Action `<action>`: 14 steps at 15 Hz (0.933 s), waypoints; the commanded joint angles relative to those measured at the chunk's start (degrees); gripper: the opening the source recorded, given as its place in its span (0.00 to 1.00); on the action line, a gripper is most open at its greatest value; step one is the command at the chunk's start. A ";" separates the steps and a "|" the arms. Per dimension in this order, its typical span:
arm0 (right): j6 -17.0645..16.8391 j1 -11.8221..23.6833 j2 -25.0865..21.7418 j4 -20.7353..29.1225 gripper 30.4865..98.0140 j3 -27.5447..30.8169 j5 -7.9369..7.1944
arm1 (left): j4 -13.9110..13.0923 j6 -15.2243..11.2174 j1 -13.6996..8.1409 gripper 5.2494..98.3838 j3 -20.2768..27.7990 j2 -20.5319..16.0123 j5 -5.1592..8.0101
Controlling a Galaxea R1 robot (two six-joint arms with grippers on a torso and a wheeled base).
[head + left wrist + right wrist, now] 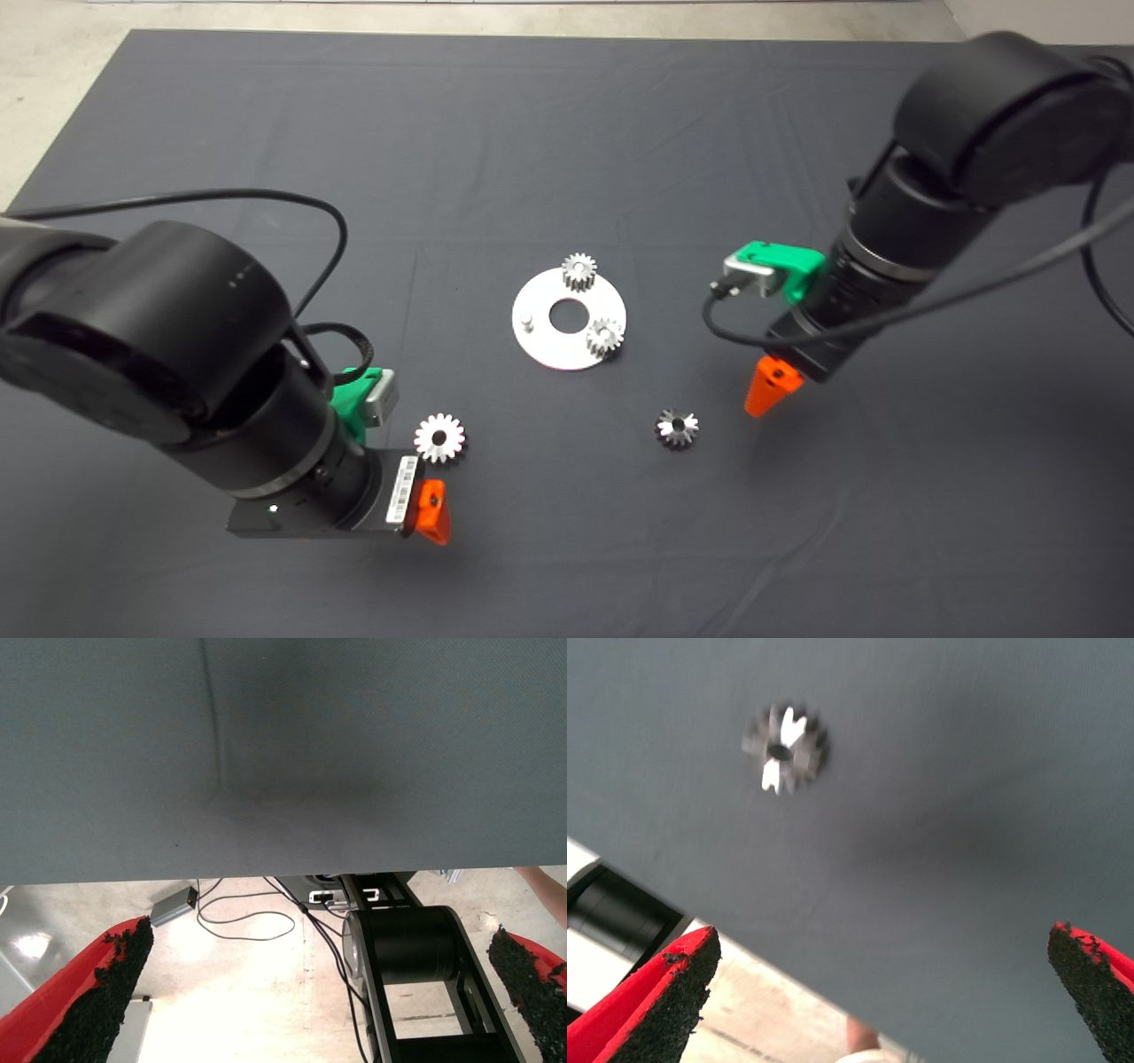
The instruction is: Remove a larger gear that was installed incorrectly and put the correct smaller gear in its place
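Left gripper point(434, 518) fingers spread beside larger gear point(439, 437), right gripper point(767, 394) fingers spread near smaller gear point(677, 428), both gears on mat point(567, 159).

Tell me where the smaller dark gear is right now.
In the head view the smaller gear lies flat on the mat, below and right of the round plate and left of the open right gripper.
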 commanded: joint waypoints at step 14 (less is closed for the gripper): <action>-10.54 -2.80 7.31 -11.01 0.99 -0.74 -5.46 | 0.19 -0.08 -1.32 0.99 -0.07 -0.66 1.04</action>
